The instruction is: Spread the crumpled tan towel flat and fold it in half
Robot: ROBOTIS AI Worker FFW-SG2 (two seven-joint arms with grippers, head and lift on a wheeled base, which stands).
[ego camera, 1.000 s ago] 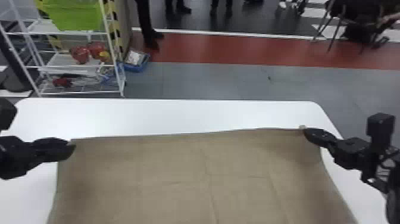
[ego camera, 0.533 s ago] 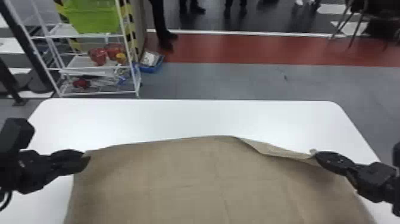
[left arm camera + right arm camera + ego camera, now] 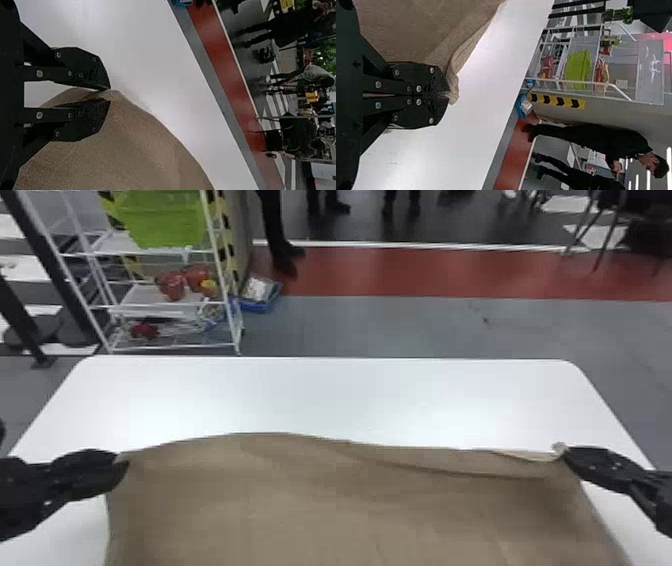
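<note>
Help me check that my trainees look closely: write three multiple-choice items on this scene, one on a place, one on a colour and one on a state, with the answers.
1. Where is the green bin?
A: on a chair
B: on the red floor strip
C: on the wire rack

2. What colour is the tabletop?
A: black
B: white
C: green

3. How is the right hand?
A: closed on the tan towel
B: wide open
C: closed on the green bin

Answers:
1. C: the head view shows it on an upper shelf.
2. B: the bare part beyond the towel is plain white.
3. A: the right wrist view shows its fingers together, with towel fabric bunched out at their tips.
</note>
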